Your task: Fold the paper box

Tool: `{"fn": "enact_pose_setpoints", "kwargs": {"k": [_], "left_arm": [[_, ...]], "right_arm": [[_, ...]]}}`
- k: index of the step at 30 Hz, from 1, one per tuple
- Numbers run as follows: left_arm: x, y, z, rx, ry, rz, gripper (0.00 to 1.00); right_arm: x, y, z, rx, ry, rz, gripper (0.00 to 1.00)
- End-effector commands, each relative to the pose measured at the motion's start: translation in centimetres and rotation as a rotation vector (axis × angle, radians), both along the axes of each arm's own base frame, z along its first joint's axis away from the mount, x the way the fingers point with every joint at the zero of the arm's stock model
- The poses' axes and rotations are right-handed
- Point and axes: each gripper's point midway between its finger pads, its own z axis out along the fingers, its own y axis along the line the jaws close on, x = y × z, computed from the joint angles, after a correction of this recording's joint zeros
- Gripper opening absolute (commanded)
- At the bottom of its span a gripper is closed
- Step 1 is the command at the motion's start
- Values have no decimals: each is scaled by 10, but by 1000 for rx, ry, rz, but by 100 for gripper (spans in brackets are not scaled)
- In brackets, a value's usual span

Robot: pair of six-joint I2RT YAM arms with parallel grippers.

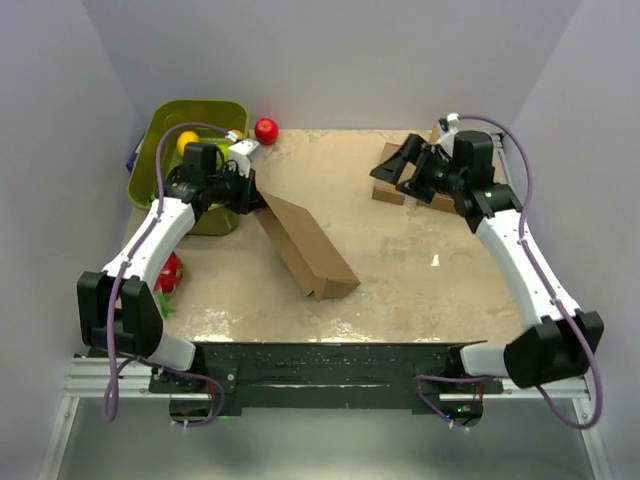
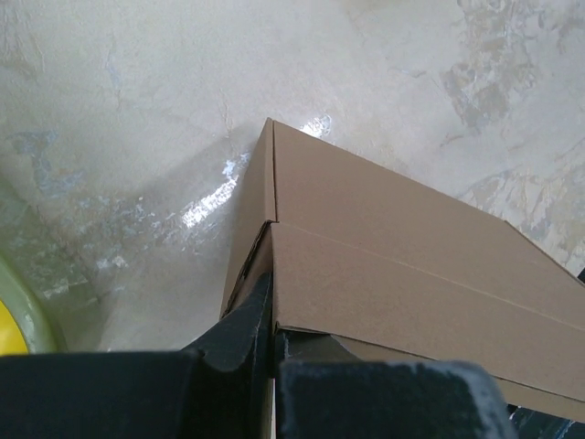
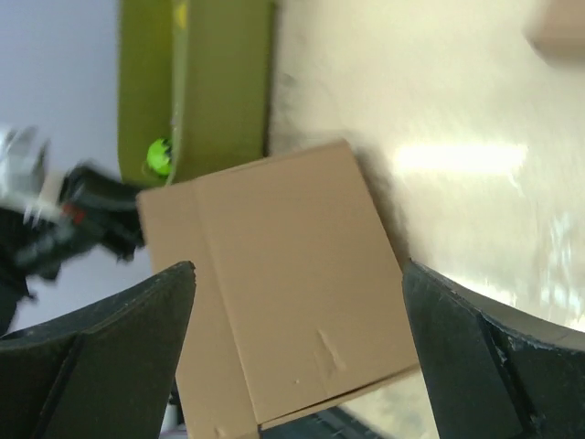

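The paper box (image 1: 308, 245) is held tilted and partly opened up over the desk (image 1: 420, 275), left of centre. It runs on a diagonal from its far-left end down to its near-right corner. The left end effector (image 1: 250, 190) sits at that far-left end, and in the left wrist view its dark fingers (image 2: 251, 325) are pinched narrowly together on the box's edge, right at the corner where two cardboard panels meet. The right end effector (image 1: 397, 165) is well apart from the box, at the far right of the desk over the small brown boxes (image 1: 388, 190). Its jaws stand wide with nothing between them, and the right wrist view shows the paper box across the desk, framed by the two fingers (image 3: 137, 338). A green bin (image 1: 165, 125) holding a yellow object (image 1: 187, 141) sits at the far left just beyond the left end effector, with a red ball (image 1: 266, 130) beside it.
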Motion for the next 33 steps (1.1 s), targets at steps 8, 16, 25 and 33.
{"fn": "enact_pose_setpoints", "kwargs": {"k": [8, 16, 25, 33], "left_arm": [[15, -12, 29, -54, 42, 33, 0], [18, -18, 27, -55, 66, 42, 0], [19, -19, 21, -21, 86, 60, 0], [16, -23, 22, -20, 93, 54, 0]], "right_arm": [[-46, 93, 48, -580, -471, 304, 99], [-97, 156, 26, -765, -507, 404, 99], [-112, 183, 4, -880, -469, 415, 94], [-109, 177, -19, -954, -421, 415, 53]]}}
